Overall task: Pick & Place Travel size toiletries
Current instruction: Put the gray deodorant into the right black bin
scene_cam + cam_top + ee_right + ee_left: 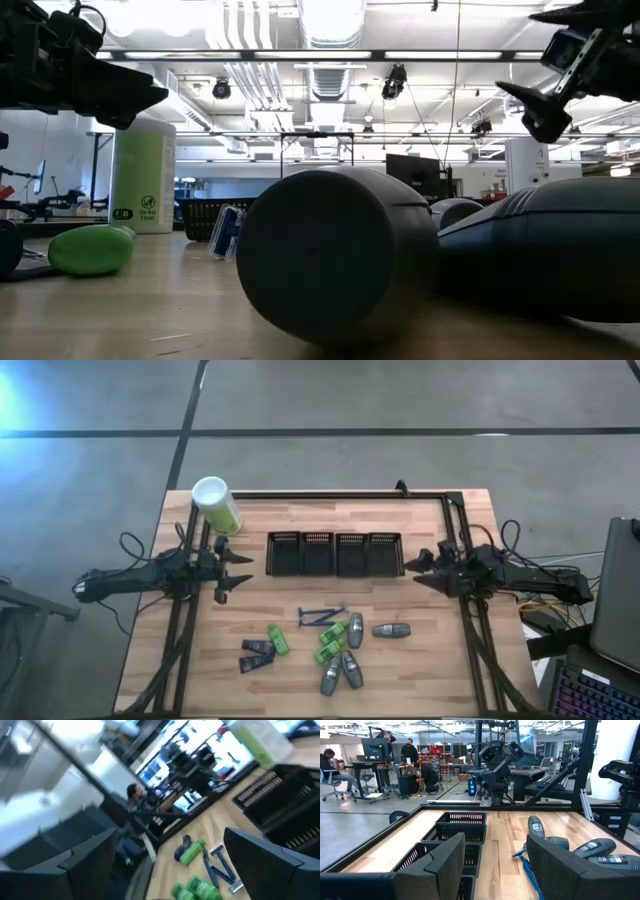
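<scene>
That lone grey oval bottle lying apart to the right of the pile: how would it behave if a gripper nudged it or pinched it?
The grey oval bottle lies on its side on the wooden table, so a nudge would probably rock or roll it. Its rounded, smooth-looking shell might slip from a pinch across the curve. Being small, it is likely light and would skid easily.

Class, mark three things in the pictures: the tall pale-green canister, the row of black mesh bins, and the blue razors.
Pale-green canister (217,504), high view, on its white cap.
Black mesh bins (334,553), high view, on a middle bin's rim.
Blue razors (322,615), high view, on the crossed handles.
</scene>
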